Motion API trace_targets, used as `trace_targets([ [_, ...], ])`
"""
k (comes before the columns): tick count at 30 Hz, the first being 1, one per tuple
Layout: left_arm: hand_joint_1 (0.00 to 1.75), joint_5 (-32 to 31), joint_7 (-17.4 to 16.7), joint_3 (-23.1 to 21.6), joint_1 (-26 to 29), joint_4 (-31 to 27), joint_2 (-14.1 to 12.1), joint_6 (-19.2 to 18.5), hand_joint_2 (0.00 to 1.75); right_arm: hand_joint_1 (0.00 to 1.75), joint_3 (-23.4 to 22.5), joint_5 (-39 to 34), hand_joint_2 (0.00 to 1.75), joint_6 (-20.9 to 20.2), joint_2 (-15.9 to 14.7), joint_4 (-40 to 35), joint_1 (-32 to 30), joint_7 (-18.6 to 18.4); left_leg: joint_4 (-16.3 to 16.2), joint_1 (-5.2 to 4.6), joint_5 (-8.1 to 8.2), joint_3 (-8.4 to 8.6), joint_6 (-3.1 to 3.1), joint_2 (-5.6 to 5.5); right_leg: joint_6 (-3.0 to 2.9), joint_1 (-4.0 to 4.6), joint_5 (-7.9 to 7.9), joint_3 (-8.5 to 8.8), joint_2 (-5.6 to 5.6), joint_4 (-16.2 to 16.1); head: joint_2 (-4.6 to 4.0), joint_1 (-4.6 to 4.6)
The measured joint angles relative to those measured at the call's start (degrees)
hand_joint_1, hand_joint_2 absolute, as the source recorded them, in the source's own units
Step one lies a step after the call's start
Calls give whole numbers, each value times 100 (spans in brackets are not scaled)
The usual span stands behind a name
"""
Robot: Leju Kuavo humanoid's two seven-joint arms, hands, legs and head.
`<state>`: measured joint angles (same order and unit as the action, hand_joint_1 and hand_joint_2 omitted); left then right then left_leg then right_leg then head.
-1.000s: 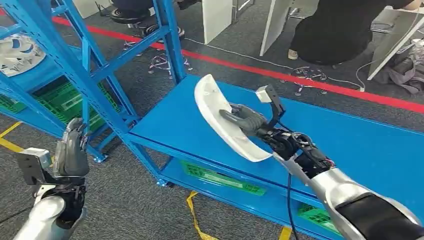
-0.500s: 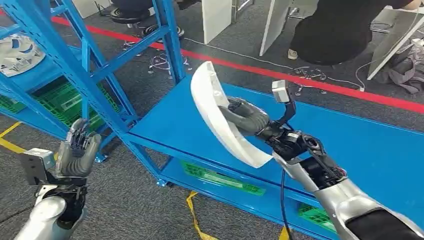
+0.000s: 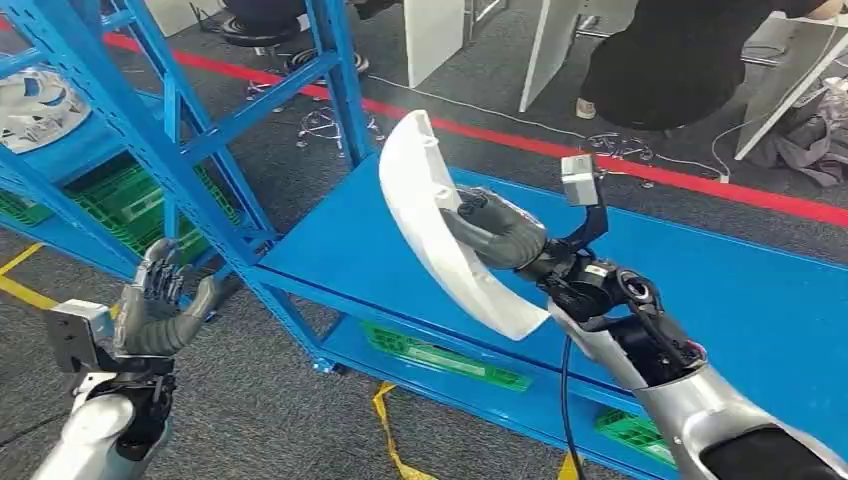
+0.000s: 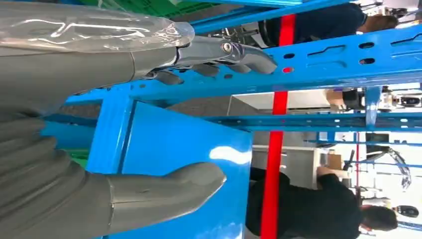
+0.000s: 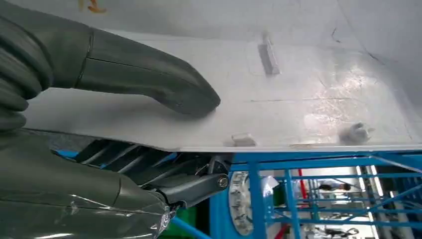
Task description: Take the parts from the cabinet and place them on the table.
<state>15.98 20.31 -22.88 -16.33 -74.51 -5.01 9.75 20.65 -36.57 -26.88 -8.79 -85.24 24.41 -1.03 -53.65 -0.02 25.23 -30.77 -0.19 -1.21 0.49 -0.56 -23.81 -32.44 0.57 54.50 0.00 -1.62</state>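
Head view: right hand (image 3: 497,235) grips curved white part (image 3: 432,225), holding it tilted above blue table (image 3: 700,290). Left hand (image 3: 160,310) empty, fingers spread, low beside blue cabinet frame (image 3: 150,140). Another white part (image 3: 35,108) sits on cabinet shelf.

The white curved part (image 3: 432,225) hides the right hand's (image 3: 492,236) fingertips; a second white part (image 3: 35,108) on the cabinet shelf is cut by the picture's edge.
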Motion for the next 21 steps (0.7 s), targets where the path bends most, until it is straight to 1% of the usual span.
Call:
trace_targets([
  [2,0,-11,4,0,0,0,2,0,175,175,0,2,175,-4,0,-57,-7,0,0,0,0,0,0,0,0,0,0,0,1,0,0,0],
  [3,0,-83,68,2,0,0,2,-37,175,175,4,55,175,-7,0,-252,-10,-39,0,0,0,0,0,0,0,0,0,0,0,0,0,0],
  [7,0,-114,96,4,0,0,4,-70,175,175,9,101,175,15,0,-374,-9,-52,0,0,0,-2,0,0,0,0,0,0,0,0,0,0],
  [13,0,-177,188,15,4,4,4,-98,175,175,9,160,175,15,0,-411,-8,-13,0,0,0,-2,0,-1,0,0,0,0,0,0,0,0],
  [21,0,-155,192,114,26,9,17,-107,175,175,11,280,175,11,0,-411,-9,37,0,0,0,-4,0,-1,0,0,0,-1,-1,0,0,0],
])
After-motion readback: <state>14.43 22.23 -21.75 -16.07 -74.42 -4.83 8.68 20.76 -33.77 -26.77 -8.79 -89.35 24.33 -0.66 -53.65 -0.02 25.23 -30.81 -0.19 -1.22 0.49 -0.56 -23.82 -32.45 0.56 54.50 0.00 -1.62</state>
